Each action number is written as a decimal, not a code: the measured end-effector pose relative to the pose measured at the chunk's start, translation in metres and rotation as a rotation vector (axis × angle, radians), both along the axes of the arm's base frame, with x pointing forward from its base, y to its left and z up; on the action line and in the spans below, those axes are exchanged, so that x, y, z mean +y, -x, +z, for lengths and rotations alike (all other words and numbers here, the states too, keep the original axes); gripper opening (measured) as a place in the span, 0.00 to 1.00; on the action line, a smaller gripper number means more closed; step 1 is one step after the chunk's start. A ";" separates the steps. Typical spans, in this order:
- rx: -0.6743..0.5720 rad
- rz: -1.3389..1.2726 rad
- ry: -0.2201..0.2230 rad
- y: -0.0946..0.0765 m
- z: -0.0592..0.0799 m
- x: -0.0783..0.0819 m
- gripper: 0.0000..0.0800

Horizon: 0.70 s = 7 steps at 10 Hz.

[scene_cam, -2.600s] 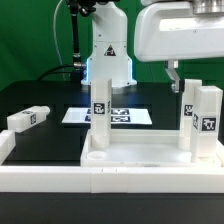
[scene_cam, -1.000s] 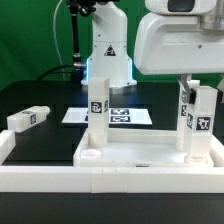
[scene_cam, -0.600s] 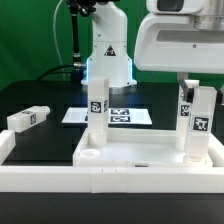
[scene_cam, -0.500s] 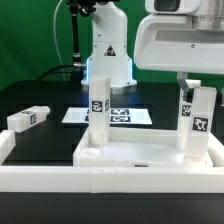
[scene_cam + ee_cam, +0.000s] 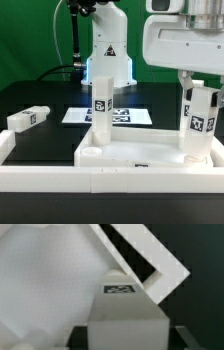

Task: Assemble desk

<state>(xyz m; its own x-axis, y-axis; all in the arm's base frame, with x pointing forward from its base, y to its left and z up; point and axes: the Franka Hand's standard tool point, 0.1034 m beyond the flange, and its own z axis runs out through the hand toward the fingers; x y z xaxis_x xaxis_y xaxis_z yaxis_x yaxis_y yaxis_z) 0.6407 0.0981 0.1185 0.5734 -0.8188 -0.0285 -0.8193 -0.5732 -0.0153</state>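
Note:
The white tabletop panel (image 5: 140, 160) lies at the front with its rim up. One leg (image 5: 100, 105) stands in its left far corner. Two legs stand at its right end, a far one (image 5: 186, 108) and a near one (image 5: 205, 125). My gripper (image 5: 200, 92) reaches down over the near right leg, one finger (image 5: 186, 85) showing on each side of its top. In the wrist view the gripper (image 5: 130, 336) is shut on this tagged leg (image 5: 125, 314), above the panel (image 5: 40, 280). A loose leg (image 5: 28, 118) lies on the table at the exterior view's left.
The marker board (image 5: 130, 116) lies behind the panel. Low white border rails run along the front (image 5: 110, 188) and the left (image 5: 10, 150). The robot base (image 5: 105, 50) stands at the back.
My gripper has come down onto the near right leg. In the last half second the leg turned, its tag shifting left.

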 end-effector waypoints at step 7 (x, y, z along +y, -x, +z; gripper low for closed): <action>-0.049 -0.601 -0.090 0.003 -0.002 -0.005 0.37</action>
<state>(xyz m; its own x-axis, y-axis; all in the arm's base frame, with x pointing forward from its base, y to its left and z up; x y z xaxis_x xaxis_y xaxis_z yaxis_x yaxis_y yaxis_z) 0.6373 0.0930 0.1162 0.0141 -0.9951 -0.0978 -0.9961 -0.0055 -0.0875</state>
